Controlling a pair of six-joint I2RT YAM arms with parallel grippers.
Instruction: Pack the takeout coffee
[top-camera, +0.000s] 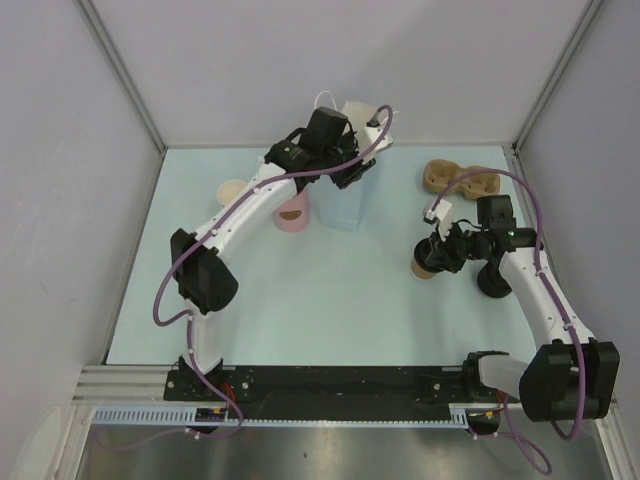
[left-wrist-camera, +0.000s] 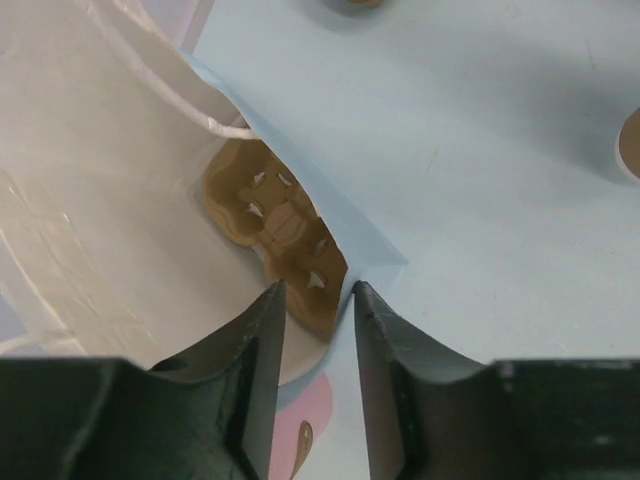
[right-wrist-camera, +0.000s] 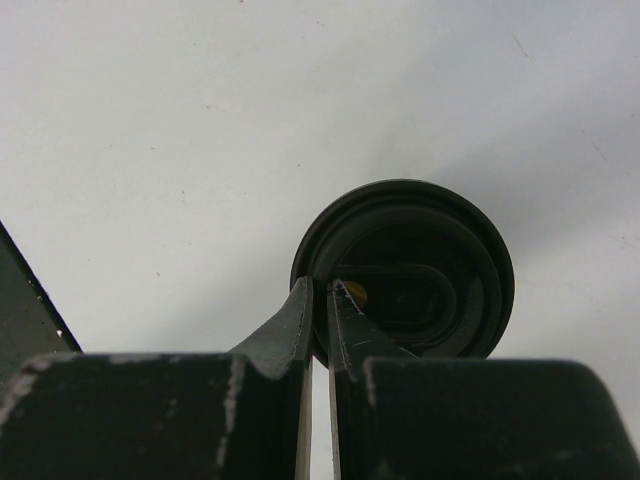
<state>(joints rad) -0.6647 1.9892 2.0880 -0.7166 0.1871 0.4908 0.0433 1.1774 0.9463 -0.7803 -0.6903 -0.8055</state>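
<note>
While the left gripper (left-wrist-camera: 315, 292) straddles the rim of the paper bag (left-wrist-camera: 100, 200), jaws apart, the right gripper (right-wrist-camera: 320, 288) sits almost closed at the lid edge of the takeout coffee (right-wrist-camera: 405, 265), right of the bag; grip unconfirmed. Recommend: confirm hold, keep cup upright, lower into the bag's carrier (left-wrist-camera: 265, 215).
</note>
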